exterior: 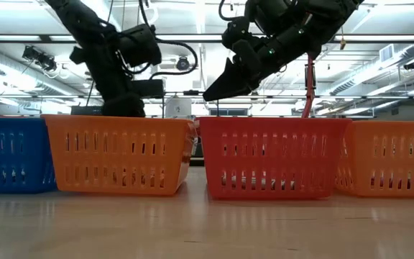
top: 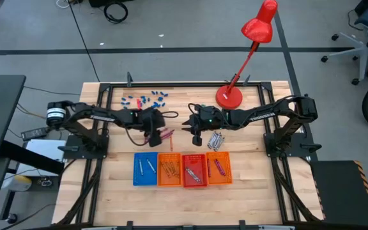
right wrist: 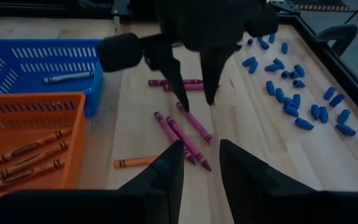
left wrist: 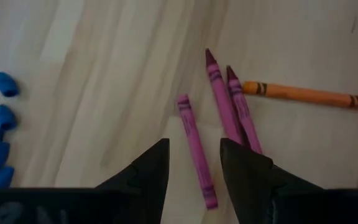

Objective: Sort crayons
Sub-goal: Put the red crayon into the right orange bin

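l gripper [right wrist: 194, 102] low over table centre, tips pointing down, fingers parted, straddling one magenta crayon [left wrist: 196, 149] w/o gripping it; nothing grasped. two more magenta crayons [left wrist: 232, 106] lying side by side just at 3 o'clock of it in l wrist view, one orange crayon [left wrist: 303, 95] beyond their tips. r gripper [top: 197, 138] hovering near, at 3 o'clock of l gripper in high view, above the table, fingers partly apart, empty. row of four small trays at 6 o'clock of both grippers: blue tray [top: 145, 170] w/ grey crayons, orange tray [right wrist: 27, 118] w/ orange crayons, red tray [top: 194, 171], second orange tray [top: 218, 168] w/ purple ones. small heap of grey crayons [top: 216, 140] just below r gripper's arm. stubby blue bits [right wrist: 297, 99] scattered toward 12 o'clock edge. red desk lamp [top: 245, 57] at 1 o'clock.
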You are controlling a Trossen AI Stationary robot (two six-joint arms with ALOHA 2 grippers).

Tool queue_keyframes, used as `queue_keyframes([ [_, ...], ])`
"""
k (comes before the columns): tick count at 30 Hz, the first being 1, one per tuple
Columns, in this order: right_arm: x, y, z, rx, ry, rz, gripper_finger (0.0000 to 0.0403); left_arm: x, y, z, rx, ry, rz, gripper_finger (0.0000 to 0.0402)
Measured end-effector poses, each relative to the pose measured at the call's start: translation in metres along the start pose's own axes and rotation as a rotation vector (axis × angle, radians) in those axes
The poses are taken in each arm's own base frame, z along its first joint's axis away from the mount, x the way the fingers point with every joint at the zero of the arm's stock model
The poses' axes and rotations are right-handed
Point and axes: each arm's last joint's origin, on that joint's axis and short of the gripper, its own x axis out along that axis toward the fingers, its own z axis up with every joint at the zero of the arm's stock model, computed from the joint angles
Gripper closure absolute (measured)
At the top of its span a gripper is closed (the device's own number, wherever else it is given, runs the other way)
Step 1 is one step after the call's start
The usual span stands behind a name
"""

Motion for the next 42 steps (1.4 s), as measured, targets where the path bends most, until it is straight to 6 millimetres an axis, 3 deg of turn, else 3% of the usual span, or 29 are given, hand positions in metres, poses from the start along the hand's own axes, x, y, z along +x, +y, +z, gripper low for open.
queue_keyframes([
  [16,0.0,0.0,-0.001,-0.001,0.008,0.005,0.0296,0.035,0.007,-0.007,-0.03,0.089,-0.056,0.0252],
  [26,0.0,0.0,-0.001,0.0,0.012,0.005,0.0296,0.037,0.012,-0.01,-0.038,0.11,-0.101,0.0379],
  [31,0.0,0.0,-0.002,-0.001,0.02,0.006,0.0297,0.037,0.013,-0.01,-0.042,0.112,-0.105,0.0379],
  [36,0.0,0.0,-0.002,-0.001,0.025,0.006,0.0297,0.028,0.014,-0.01,-0.056,0.099,-0.104,0.0372],
  [42,0.0,0.0,-0.004,-0.001,0.036,0.003,0.0297,-0.006,0.017,-0.003,-0.106,0.015,-0.107,0.0376],
])
